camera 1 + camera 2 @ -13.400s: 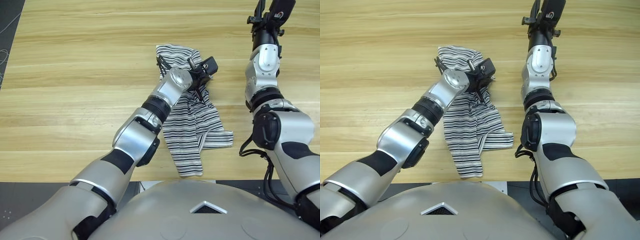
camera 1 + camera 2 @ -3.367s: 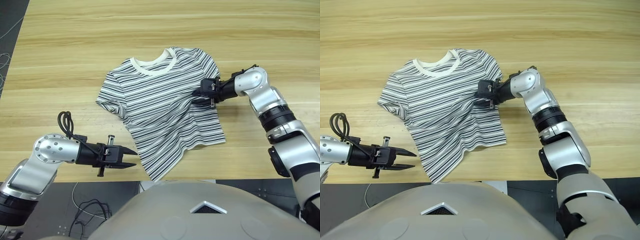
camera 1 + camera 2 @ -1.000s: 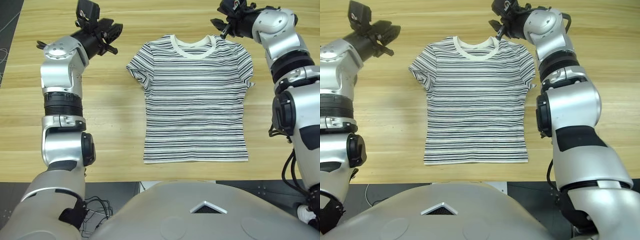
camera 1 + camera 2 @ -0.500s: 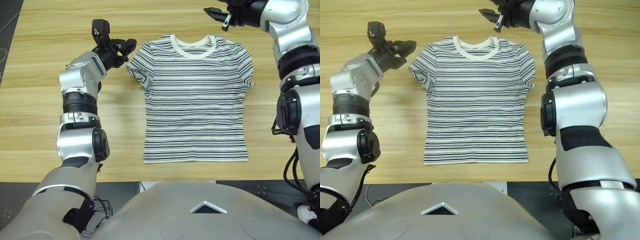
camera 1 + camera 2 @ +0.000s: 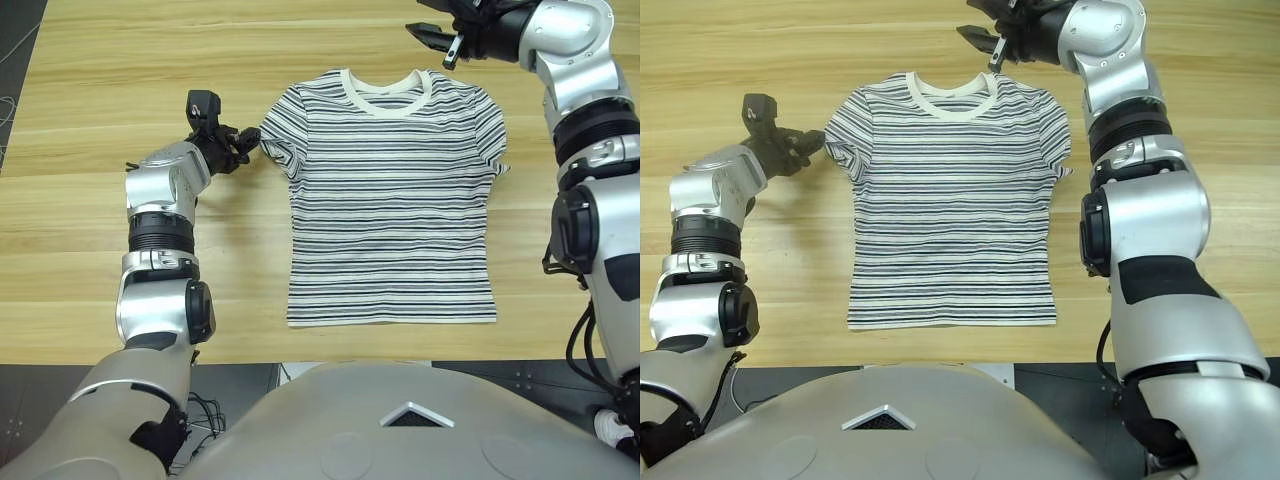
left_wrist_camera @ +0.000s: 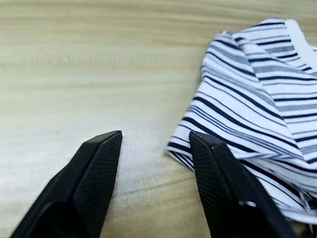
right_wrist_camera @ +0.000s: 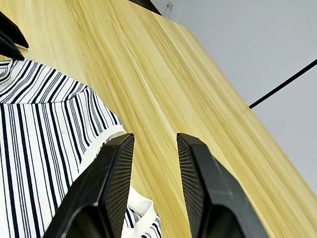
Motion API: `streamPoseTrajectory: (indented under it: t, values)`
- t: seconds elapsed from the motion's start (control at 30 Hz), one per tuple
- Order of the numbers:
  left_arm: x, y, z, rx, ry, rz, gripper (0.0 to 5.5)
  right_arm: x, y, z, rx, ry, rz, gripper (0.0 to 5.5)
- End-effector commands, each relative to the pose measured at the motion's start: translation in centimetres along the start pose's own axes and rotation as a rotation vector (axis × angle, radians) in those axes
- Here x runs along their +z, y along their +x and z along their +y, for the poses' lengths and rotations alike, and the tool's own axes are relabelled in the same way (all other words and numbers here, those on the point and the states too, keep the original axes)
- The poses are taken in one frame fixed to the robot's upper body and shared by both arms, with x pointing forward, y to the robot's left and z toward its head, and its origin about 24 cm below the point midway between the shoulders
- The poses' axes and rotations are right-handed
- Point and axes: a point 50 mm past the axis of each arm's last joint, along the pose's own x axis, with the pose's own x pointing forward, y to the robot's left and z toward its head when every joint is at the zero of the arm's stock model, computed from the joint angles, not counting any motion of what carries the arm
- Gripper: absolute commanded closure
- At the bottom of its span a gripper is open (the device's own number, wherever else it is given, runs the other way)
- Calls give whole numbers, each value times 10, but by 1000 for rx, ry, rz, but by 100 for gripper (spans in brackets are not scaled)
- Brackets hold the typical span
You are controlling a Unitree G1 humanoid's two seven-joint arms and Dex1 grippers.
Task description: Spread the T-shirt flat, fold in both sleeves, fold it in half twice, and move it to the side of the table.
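The black-and-white striped T-shirt [image 5: 390, 190] with a cream collar [image 5: 385, 105] lies spread flat on the wooden table [image 5: 90, 260], hem toward me, both sleeves out. My left gripper [image 5: 250, 143] hovers above the outer edge of the shirt's left sleeve [image 5: 278, 140]. Its wrist view shows the gripper [image 6: 154, 135] open, one finger over the sleeve hem [image 6: 237, 119], with bare wood between the fingers. My right gripper [image 5: 437, 40] hovers just beyond the collar at the far side. It is open [image 7: 155, 135], with the collar [image 7: 141, 206] under it and nothing held.
Bare wood lies to the left and right of the shirt and beyond it. The table's near edge [image 5: 240, 362] runs just past the hem. Dark floor [image 5: 15, 60] shows off the table's left end.
My left gripper has come toward me, from beside the shoulder to the edge of the left sleeve. The right gripper has barely shifted. The shirt lies as before.
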Motion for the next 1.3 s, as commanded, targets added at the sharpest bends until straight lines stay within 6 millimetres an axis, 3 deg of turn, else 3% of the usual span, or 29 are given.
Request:
streamPoseTrajectory:
  t: [0.03, 0.13, 0.23, 0.67, 1.0, 1.3]
  values:
    - [-3, 1, -9, -58, -51, 23, 298, -1, -2, -1, -3, -4, 0, 390]
    - [-3, 2, -11, -71, -63, 28, 298, -2, -2, 0, -5, -1, 6, 390]
    - [-5, 3, -13, -78, -67, 35, 334, -3, -2, 0, -5, 1, 11, 390]
    - [-4, 6, -16, -80, -49, 24, 538, -4, 0, 3, 6, -4, 13, 390]
    - [24, -6, -29, -136, 18, -83, 538, -5, 2, 7, 23, -2, 15, 390]
    - [26, -11, -52, -201, 69, -78, 538, -5, 2, 8, 29, -6, 11, 390]
